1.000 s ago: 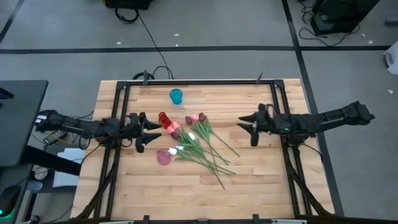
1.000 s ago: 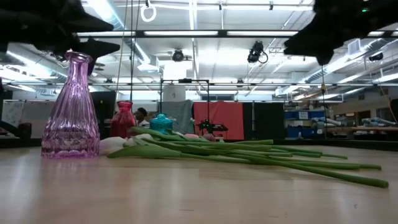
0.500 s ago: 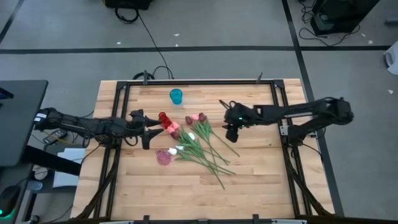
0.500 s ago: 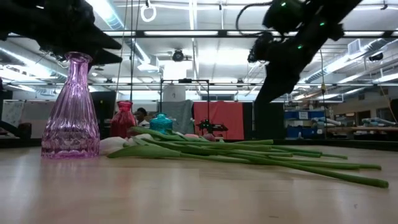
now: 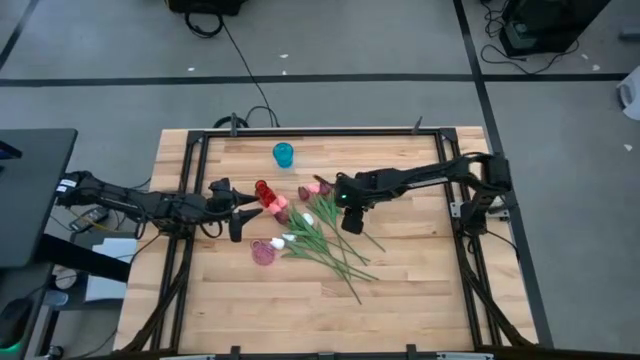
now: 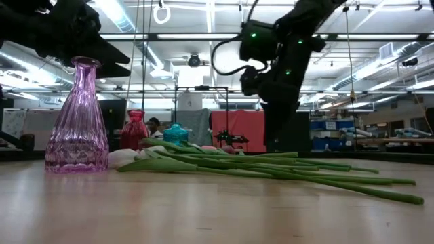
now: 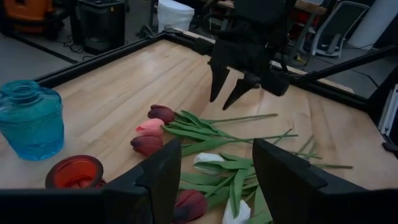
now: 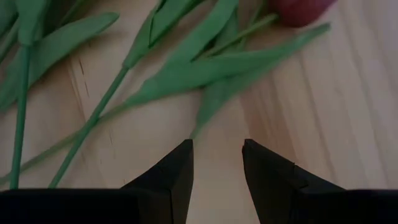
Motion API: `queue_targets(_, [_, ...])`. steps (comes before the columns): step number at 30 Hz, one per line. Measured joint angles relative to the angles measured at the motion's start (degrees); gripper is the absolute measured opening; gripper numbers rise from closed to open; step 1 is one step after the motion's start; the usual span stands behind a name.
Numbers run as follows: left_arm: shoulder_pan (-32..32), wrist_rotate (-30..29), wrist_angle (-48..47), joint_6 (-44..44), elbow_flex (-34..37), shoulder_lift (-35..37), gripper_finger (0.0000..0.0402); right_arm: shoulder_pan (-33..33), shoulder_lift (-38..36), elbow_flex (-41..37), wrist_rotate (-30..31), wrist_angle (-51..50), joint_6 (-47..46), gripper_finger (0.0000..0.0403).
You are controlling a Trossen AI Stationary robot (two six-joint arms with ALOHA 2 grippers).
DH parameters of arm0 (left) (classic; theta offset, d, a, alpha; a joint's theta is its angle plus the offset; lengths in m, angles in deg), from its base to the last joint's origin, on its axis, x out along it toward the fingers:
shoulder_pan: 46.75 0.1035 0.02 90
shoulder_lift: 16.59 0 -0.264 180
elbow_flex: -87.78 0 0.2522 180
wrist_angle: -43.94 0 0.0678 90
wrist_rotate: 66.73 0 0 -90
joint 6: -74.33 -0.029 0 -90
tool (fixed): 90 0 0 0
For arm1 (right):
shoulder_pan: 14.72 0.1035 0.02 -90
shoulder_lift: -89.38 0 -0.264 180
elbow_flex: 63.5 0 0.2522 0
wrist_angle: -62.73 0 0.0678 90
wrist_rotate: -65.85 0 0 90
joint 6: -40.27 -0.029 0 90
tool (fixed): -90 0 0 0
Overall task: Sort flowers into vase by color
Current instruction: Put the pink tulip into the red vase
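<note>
The right pincer (image 5: 349,207) hangs over the flowers (image 5: 322,236) with its fingers parted and nothing between them; leaves and stems lie just beneath on the desk (image 5: 420,270). A dark red head (image 8: 298,9) sits just ahead of it. Beyond the bunch, the left pincer (image 5: 243,209) waits open beside the red vase (image 5: 264,189). Nearby stand a pink vase (image 5: 263,253) and a blue one (image 5: 284,154).

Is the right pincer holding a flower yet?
No. In the right wrist view the right pincer is open with only bare wood between its fingers, the flowers lying just beyond them.
</note>
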Motion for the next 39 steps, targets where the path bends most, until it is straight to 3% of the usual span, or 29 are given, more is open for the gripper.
queue_targets(8, [0.0, -2.0, 0.2, 1.6, 0.0, -0.1, 0.0203, 0.6, 7.6, 6.1, 0.2, -4.7, 0.4, 0.0149])
queue_targets(14, [0.0, -2.8, 0.2, 1.6, 0.0, 0.0, 0.0203, 0.6, 8.8, 6.5, 0.2, -4.9, 0.4, 0.0147])
queue_targets(18, [0.0, -2.8, 0.2, 1.6, 0.0, 0.0, 0.0203, 0.6, 8.7, 6.5, -0.4, -4.5, 0.0, 0.012])
queue_targets(27, [0.0, -2.5, 0.1, 3.1, 0.0, 0.0, 0.0203, 0.3, 8.8, 6.0, -3.3, -4.2, -0.2, 0.0013])
queue_targets(31, [0.0, -2.4, 0.6, 4.4, 0.0, 0.0, 0.0203, 0.1, 8.8, 6.0, -3.4, -4.6, -0.1, 0.001])
queue_targets(36, [-0.2, 3.4, 4.7, 2.5, 0.0, 0.0, 0.0203, -1.3, 8.8, 7.5, -3.0, -8.6, 0.1, 0.0006])
queue_targets(39, [-0.3, 3.9, 4.8, 1.2, 0.0, 0.0, 0.0203, -2.0, 8.6, 9.2, -2.7, -10.3, 0.5, 0.0008])
